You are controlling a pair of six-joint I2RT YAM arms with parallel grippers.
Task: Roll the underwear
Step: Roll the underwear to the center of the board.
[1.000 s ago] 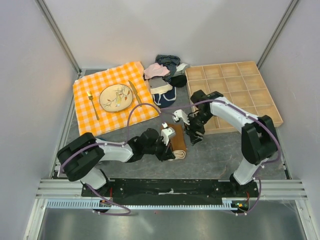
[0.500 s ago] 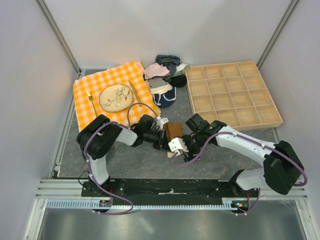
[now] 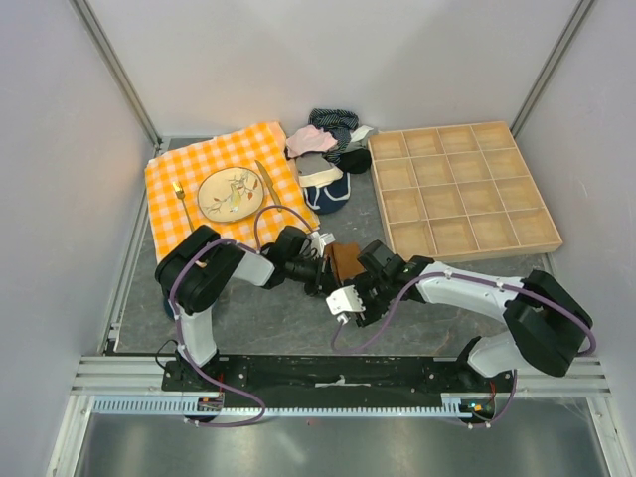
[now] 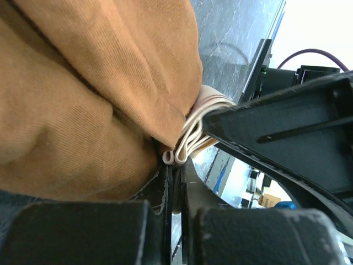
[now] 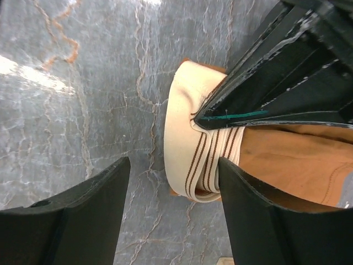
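Top view, nearest the arm bases: right gripper low over the grey table, at the near end of the underwear. One second ago this arm was raised beside the wooden compartment tray; it has since swung in towards the garment and turned to face the other arm. Right wrist view: its jaws stand wide apart and hold nothing, with the cream waistband lying between them and rust-brown fabric running off to the right.

Just beyond: left gripper, clamped on the garment. Left wrist view: the jaws meet on the folded waistband edge, with the brown body bunched above them. Less brown fabric shows than one second ago; how much is gathered and how much is hidden under the grippers cannot be told.

Judgement: the left arm holds the garment, and the right has arrived to take or press the end, so the rolling appears under way, not finished.

Farther back: orange checked cloth with plate, and a pile of other garments, all unmoved
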